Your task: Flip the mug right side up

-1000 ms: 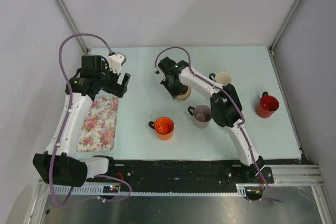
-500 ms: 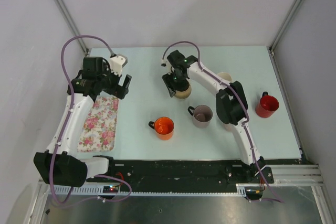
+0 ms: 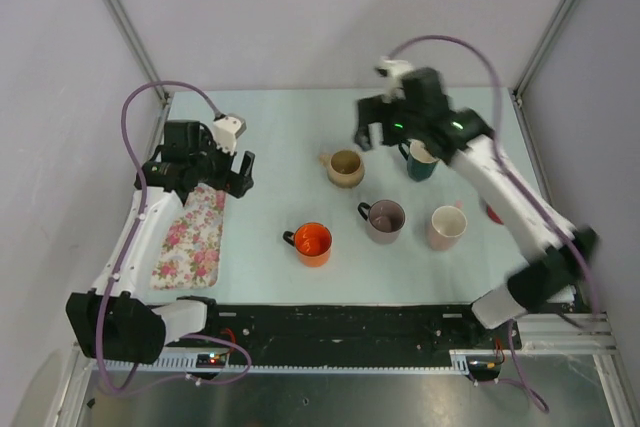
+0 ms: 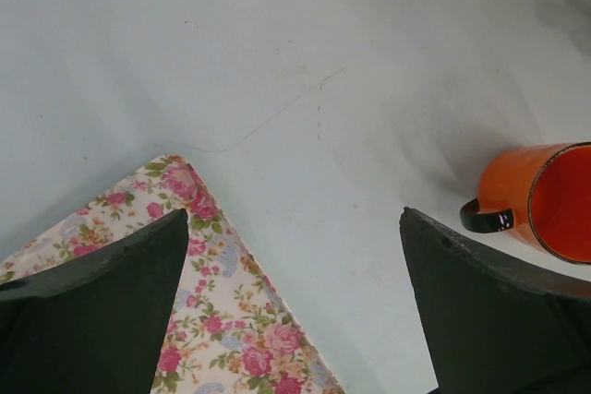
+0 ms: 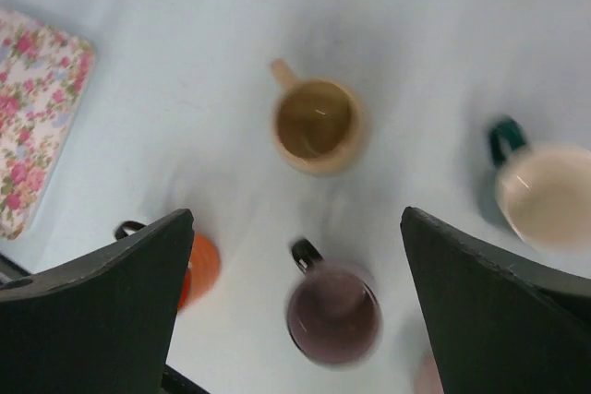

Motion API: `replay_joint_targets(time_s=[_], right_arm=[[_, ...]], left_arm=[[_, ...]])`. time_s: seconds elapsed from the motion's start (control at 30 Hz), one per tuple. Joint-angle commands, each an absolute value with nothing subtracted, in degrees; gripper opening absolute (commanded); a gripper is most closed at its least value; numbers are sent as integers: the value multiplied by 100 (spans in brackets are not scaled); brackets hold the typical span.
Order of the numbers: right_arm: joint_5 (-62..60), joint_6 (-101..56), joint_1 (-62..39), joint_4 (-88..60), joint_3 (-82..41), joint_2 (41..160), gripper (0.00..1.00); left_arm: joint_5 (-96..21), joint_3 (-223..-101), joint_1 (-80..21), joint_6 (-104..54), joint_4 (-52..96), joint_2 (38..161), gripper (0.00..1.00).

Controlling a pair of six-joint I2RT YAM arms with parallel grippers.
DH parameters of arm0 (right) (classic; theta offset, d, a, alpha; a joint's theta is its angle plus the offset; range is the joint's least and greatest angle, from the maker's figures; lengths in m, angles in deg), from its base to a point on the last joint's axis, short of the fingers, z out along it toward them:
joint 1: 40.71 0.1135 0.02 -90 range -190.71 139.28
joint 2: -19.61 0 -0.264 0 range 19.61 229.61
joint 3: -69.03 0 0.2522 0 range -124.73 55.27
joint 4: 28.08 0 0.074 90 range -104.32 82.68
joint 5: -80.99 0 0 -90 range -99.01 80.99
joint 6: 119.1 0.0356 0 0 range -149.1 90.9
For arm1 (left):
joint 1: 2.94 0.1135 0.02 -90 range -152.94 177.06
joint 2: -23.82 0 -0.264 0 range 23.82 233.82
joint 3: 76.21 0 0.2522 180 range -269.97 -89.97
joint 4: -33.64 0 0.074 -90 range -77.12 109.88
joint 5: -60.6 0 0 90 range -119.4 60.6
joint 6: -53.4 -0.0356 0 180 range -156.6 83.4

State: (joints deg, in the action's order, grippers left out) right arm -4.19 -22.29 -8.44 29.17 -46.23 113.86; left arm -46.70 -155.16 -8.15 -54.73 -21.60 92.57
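The tan mug [image 3: 346, 168] stands upright in the middle of the table, its mouth facing up and its handle pointing left. It shows from above in the right wrist view [image 5: 317, 125], where I can see down into it. My right gripper [image 3: 372, 135] [image 5: 297, 228] hangs open high above the table, up and to the right of the mug, holding nothing. Near the cloth's far corner on the left, my left gripper [image 3: 237, 173] [image 4: 294, 219] is open and empty.
A floral cloth [image 3: 188, 237] [image 4: 212, 320] lies at the left. An orange mug [image 3: 313, 243] [image 4: 554, 200], a purple mug [image 3: 384, 219] [image 5: 334, 320], a pink mug [image 3: 447, 227] and a teal mug [image 3: 420, 159] [image 5: 545, 193] stand upright around the centre. A red mug [image 3: 492, 215] is mostly hidden behind the right arm.
My right gripper has opened, let go of the tan mug and swung up and to the right. The mug stays upright where it was released. The left arm barely shifted.
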Motion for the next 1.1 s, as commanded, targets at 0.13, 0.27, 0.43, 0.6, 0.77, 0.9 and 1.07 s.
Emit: replay_joint_targets(time_s=[0.13,0.27,0.43,0.6,0.77,0.9,1.07], right_arm=[[-1389,-1640,-2299,860,-335,7792,99],[-2536,-1702,-2534,730,787,6734,99],[-3068,-1617,-2568,737,1617,5717,99],[-3404,-1274,-2568,426,2528,4708,99],[-3873,-985,-2574,236,3171,4073,100],[-3963,-892,-2573,263,3413,3826,99],[-4037,-646,-2566,562,3482,3845,99]], left_arm=[[-4983,-14715,-795,-5107,-1279,8449,100],[-5022,-14373,-798,-4913,-1244,8108,100],[-4392,-13742,-765,-5186,-1117,6912,100],[-4080,-12635,-751,-4905,118,5534,100],[-3355,-11907,-753,-3842,972,5391,100],[-2660,-11375,-749,-3441,1609,5210,100],[-2309,-10923,-708,-3167,2079,4960,100]])
